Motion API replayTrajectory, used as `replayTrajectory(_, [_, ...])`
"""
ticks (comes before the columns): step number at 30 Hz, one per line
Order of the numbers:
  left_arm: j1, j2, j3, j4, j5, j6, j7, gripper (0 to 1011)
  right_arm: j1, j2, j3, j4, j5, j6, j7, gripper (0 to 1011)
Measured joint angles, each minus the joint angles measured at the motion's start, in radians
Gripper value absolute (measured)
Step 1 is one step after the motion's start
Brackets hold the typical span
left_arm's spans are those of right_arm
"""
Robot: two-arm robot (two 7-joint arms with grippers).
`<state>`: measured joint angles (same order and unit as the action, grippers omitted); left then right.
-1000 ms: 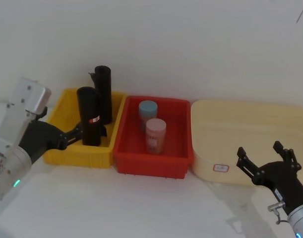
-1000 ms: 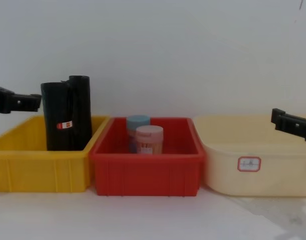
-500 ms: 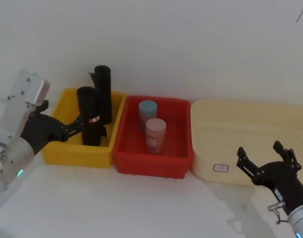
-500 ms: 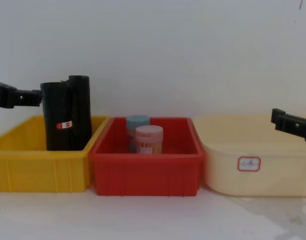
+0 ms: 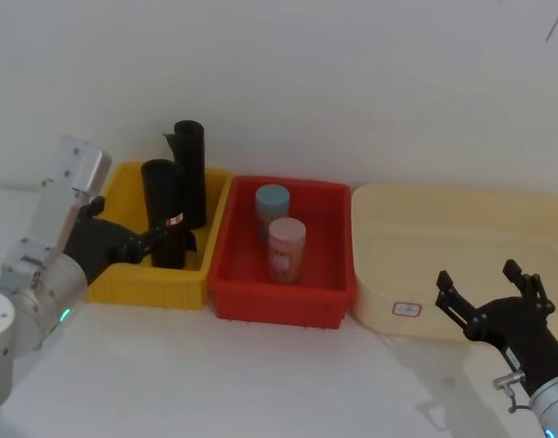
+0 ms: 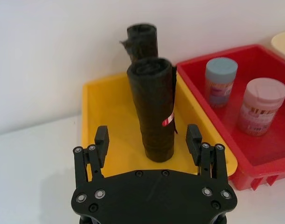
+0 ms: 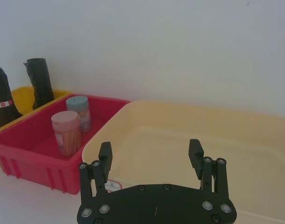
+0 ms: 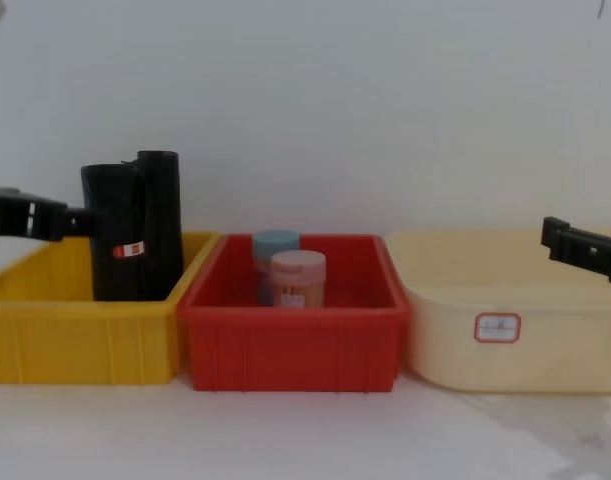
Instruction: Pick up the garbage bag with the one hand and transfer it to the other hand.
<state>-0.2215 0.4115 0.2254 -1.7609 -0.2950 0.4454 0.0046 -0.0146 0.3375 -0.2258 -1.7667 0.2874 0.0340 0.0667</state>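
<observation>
The garbage bag (image 5: 163, 214), a black roll with a red-and-white label band, stands upright in the yellow bin (image 5: 142, 288). It also shows in the left wrist view (image 6: 154, 109) and the chest view (image 8: 110, 240). My left gripper (image 5: 156, 240) is open at the roll's near-left side, about label height. In the left wrist view its fingertips (image 6: 101, 136) flank the roll, which stands just ahead of the gap. My right gripper (image 5: 478, 279) hangs open and empty at the front right, before the cream tub (image 5: 461, 228).
A plain black roll (image 5: 190, 173) stands right behind the labelled one in the yellow bin. The red bin (image 5: 279, 306) in the middle holds a blue-lidded jar (image 5: 272, 208) and a pink-lidded jar (image 5: 287, 246). A white wall runs close behind the bins.
My left gripper has swung right and down toward the labelled roll, its fingers now at the roll's side. The roll and my right arm have not moved.
</observation>
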Motion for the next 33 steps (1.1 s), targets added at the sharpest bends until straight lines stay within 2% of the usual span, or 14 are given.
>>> replayTrajectory(7, [-0.027,-0.035,0.010,0.049,0.000,0.050,0.015,1001,0.000,0.000,0.000,0.000,0.000,0.000,0.000,1001])
replayTrajectory(14, [-0.049,-0.059,0.025,0.089,0.008,0.062,0.017,1002,0.000,0.000,0.000,0.000,0.000,0.000,0.000,1001])
replayTrajectory(33, [-0.114,-0.114,0.047,0.198,0.031,-0.010,-0.001,1001,0.000,0.000,0.000,0.000,0.000,0.000,0.000,1001])
